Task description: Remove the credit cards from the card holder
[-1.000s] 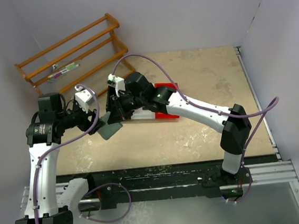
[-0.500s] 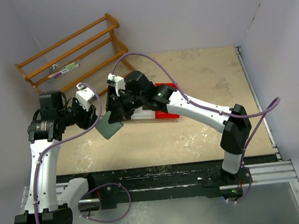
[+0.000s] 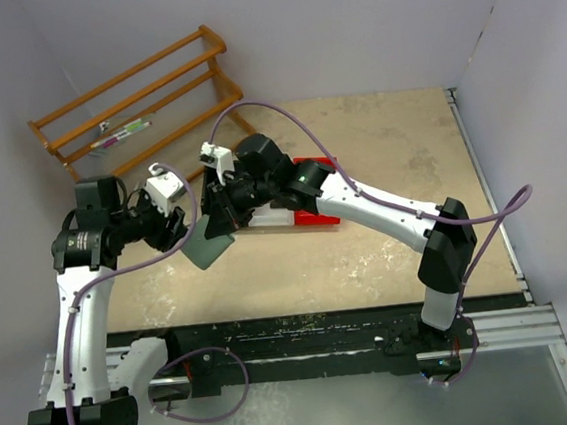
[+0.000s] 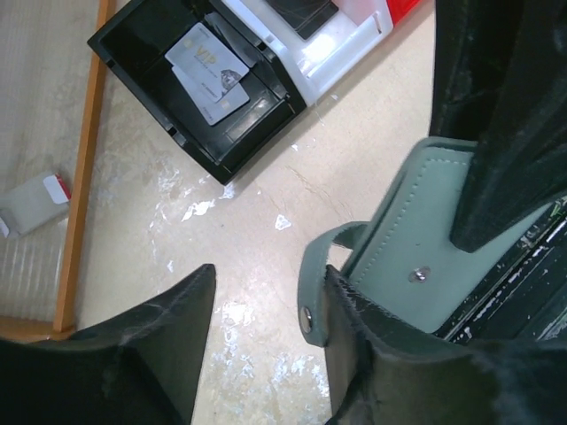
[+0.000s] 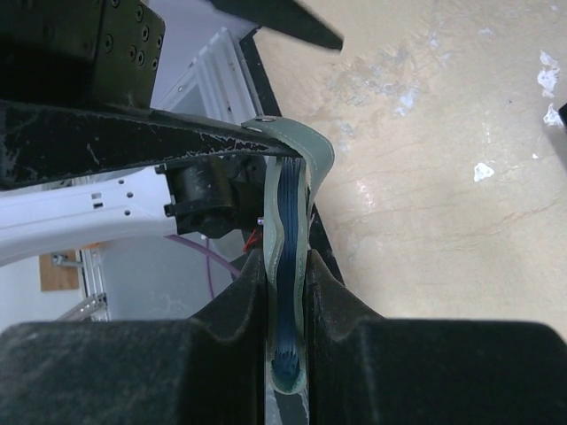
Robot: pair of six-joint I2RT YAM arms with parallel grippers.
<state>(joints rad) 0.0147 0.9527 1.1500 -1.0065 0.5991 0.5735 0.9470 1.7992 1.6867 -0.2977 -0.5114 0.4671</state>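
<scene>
The grey-green card holder point(image 3: 206, 244) hangs open above the table between my two grippers. My right gripper point(image 5: 288, 266) is shut on one edge of it point(image 5: 285, 221); dark blue layers show between its leaves. My left gripper point(image 4: 270, 274) is open, with its right finger point(image 4: 381, 354) against the holder's snap strap point(image 4: 312, 283). Two silvery cards point(image 4: 205, 55) lie in the black bin point(image 4: 142, 40). A black card point(image 4: 306, 11) lies in the white bin point(image 4: 341, 40). No orange-gold card shows.
A red bin point(image 3: 316, 168) sits beyond the white bin point(image 3: 276, 216), under the right arm. A wooden rack point(image 3: 138, 106) stands at the back left, and its rail point(image 4: 84, 159) runs close to the black bin. A small white and red item point(image 4: 34, 199) lies behind it.
My left gripper has moved a little right and closer to the card holder. The right gripper still holds the holder, which has shifted slightly.
</scene>
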